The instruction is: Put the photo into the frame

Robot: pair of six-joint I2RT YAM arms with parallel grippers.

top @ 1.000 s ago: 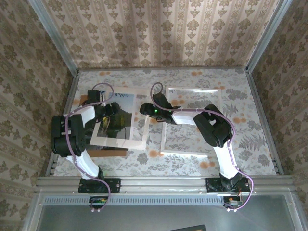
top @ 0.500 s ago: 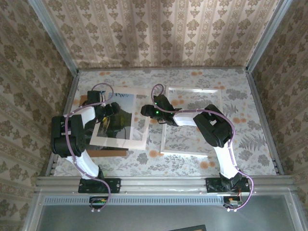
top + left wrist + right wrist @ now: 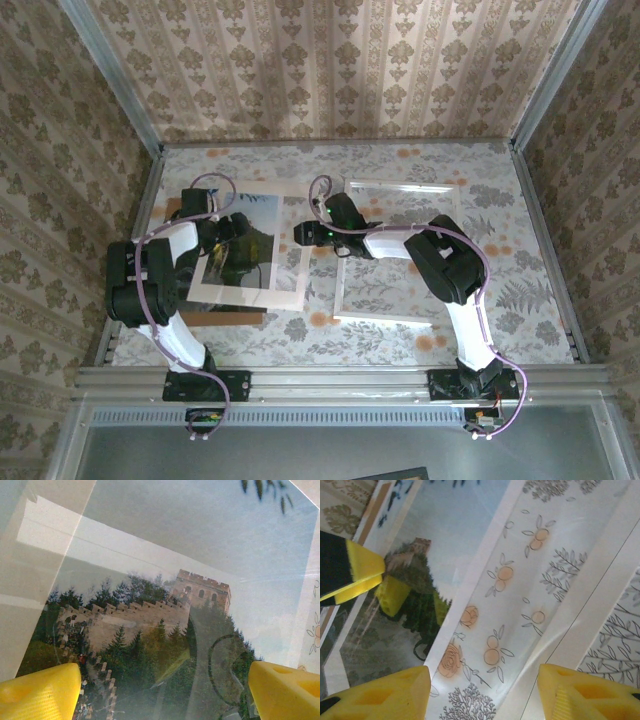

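The right pincer (image 3: 301, 232) is easing a short way toward the near edge of the bench (image 3: 325, 287). It is drifting above the bare strip between the white mat (image 3: 298, 278) and the frame (image 3: 385, 318), with its tips pointing toward the photo (image 3: 248, 240). Behind it, the right arm's wrist is settling slightly lower in the top view, and the purple cable loop (image 3: 316, 187) above the wrist is leaning a touch further left.

A robot test booth: aluminium rails (image 3: 340, 378) frame wallpapered walls (image 3: 330, 60) around a floral-covered table (image 3: 500, 290).
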